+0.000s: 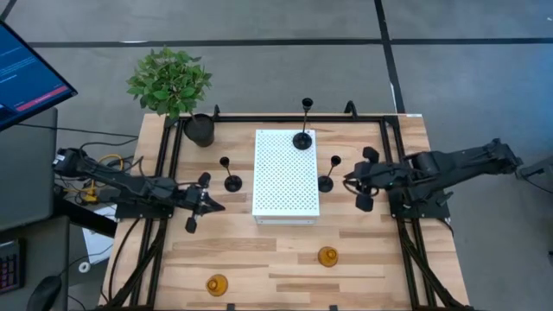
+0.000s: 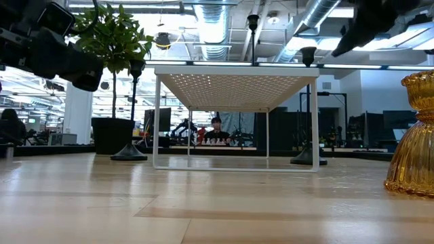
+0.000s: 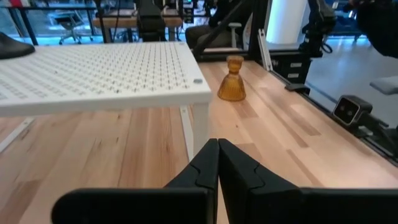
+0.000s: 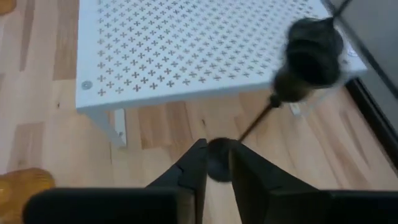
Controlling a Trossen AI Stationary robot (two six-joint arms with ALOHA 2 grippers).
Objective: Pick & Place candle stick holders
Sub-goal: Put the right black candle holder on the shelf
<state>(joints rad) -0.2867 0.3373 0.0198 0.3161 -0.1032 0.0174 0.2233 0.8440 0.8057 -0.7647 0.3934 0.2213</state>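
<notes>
1. Open at the base of a black candle stick holder [image 4: 302, 57], the right hand [image 4: 214, 163] sits just right of the white perforated shelf [image 1: 286, 173].
2. The left hand [image 3: 217, 168], pinched shut and empty, hovers over the bench [image 1: 285, 259] left of the shelf.
3. Another black holder [image 1: 302, 138] stands on the shelf.

Nothing legible here: the monitor [image 1: 26, 78] beyond the worktop's edge shows lines of writing too small to read, and no labels, brands or numbers appear anywhere.
</notes>
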